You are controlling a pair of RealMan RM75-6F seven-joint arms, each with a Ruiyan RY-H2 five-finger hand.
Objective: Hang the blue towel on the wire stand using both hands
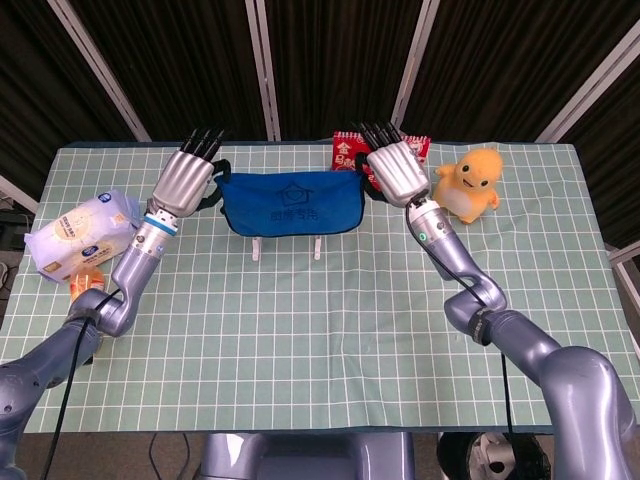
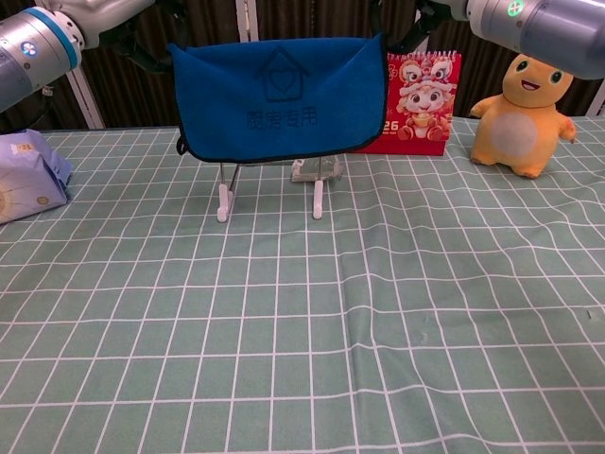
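The blue towel [image 1: 290, 204] is spread wide and hangs over the top of the wire stand [image 2: 224, 197], whose white feet [image 1: 257, 250] show below its hem. In the chest view the towel [image 2: 280, 98] covers the stand's upper part. My left hand [image 1: 187, 179] holds the towel's left top corner. My right hand [image 1: 395, 172] holds the right top corner. Both hands show their backs to the head camera, so the fingers on the cloth are hidden. The chest view shows the forearms, left [image 2: 38, 45] and right [image 2: 529, 26], and dark fingers at the towel's corners.
A red 2026 calendar [image 2: 422, 91] stands just right of the towel, with a yellow plush toy [image 2: 526, 98] beyond it. A white snack bag [image 1: 80, 232] and an orange packet [image 1: 86, 285] lie at the left edge. A small grey object [image 2: 308, 171] sits behind the stand.
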